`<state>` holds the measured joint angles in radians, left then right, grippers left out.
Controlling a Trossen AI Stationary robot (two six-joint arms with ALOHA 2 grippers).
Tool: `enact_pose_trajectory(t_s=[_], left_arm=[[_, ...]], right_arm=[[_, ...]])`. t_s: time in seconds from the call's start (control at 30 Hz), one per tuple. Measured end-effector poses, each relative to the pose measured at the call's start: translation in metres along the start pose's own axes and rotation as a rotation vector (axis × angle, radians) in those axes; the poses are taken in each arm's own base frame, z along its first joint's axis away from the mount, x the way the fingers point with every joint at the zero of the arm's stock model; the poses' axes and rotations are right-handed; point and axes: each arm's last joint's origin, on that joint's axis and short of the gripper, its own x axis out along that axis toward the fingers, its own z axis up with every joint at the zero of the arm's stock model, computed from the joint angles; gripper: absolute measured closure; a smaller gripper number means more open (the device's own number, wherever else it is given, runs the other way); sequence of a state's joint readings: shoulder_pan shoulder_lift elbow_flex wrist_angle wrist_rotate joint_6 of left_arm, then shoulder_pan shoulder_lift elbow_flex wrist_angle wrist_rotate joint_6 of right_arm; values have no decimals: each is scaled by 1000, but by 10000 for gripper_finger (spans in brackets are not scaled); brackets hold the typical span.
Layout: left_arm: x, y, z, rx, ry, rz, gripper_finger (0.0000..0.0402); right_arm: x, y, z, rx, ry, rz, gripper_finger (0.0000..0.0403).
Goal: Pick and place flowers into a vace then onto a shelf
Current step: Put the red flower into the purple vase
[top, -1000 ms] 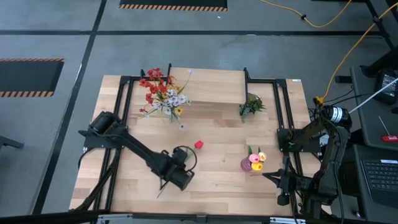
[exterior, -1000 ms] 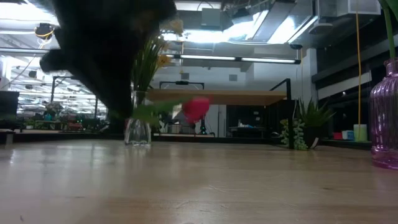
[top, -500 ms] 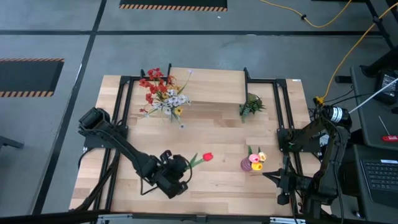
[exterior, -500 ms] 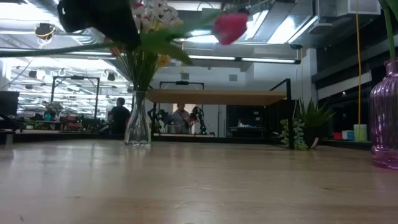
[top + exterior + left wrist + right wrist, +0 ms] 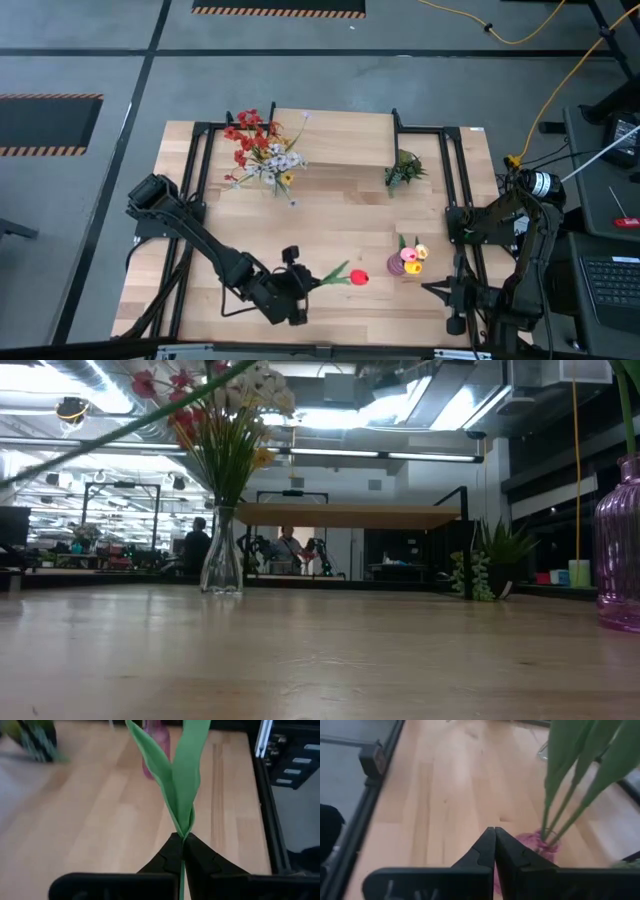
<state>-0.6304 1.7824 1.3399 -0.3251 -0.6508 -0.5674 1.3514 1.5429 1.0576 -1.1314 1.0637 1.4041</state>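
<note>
Your left gripper (image 5: 183, 839) has its two dark fingers pinched tight on the thin green stem of a red artificial tulip (image 5: 359, 278), right where the long green leaves (image 5: 175, 770) fan out ahead of the fingertips. In the high view that gripper (image 5: 301, 284) hovers over the near part of the light wood tabletop (image 5: 340, 215), and the red bloom points away from it toward a purple glass vase (image 5: 399, 265) that stands just beyond the flower head and holds yellow and pink tulips (image 5: 414, 253).

Farther out from your gripper, toward the far edge, a clear glass vase (image 5: 221, 564) holds the red, white and yellow sprays (image 5: 260, 147), beside the low shelf with a light wood top on black legs (image 5: 345, 137).

Your right gripper (image 5: 494, 831) waits with fingers closed on nothing, just beside the purple vase.
</note>
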Motion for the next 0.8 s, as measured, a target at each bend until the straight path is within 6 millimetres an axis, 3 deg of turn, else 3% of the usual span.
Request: enact_pose_trajectory(t_s=[0.23,0.47,0.8], left_arm=[[10,0,3,100,-220,-5,398],[31,24,-5,79,-423,-161,398],[21,23,10,208,-654,-300,398]], right_arm=[[0,7,3,24,-61,33,393],[-1,17,8,-8,-144,64,393],[15,22,22,90,-181,32,389]])
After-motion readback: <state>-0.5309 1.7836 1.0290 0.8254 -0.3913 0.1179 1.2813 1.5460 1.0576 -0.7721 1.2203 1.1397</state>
